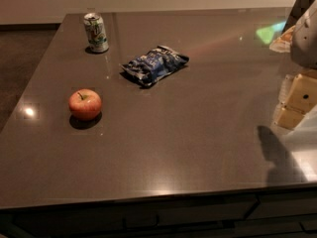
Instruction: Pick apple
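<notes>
Cream-coloured and partly cut off at the right edge, the gripper hangs well above the right side of the glossy dark grey-brown table. Whether it is open or closed I cannot tell from this view. It holds nothing that can be seen.

A small round red-orange apple with yellowish patches sits upright on the left side of the table, its short dark stem pointing up. It lies well apart from the gripper, far to its left and at about the same depth, so the reach would be a long sweep leftward across bare tabletop. Being round, the apple has no long axis to line up with.

A crumpled blue and white foil snack bag lies farther back, near the middle, off the straight path. A white and green soda can stands upright at the far left. The print on both is too unclear to read.
</notes>
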Robot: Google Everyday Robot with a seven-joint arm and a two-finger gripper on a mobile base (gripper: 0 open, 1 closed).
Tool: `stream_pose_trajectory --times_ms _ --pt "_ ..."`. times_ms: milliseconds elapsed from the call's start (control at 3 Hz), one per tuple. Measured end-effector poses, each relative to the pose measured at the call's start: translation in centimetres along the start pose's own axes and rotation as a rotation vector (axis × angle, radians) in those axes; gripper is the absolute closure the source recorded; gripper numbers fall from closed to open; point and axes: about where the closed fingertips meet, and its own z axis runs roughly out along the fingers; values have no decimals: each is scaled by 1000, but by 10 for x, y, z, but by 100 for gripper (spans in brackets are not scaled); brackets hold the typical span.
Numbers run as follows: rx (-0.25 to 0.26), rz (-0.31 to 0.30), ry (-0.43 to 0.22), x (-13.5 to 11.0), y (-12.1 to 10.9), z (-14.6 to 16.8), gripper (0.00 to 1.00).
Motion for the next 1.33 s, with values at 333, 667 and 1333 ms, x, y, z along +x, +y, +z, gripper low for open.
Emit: stream_pose_trajectory --times_ms 333,667,1333 --pt "-6 -12 -11 -7 0 2 0" --pt "-30 -60 -57 -34 1 11 0" --pt "-47 -189 -232 -147 20 64 0"
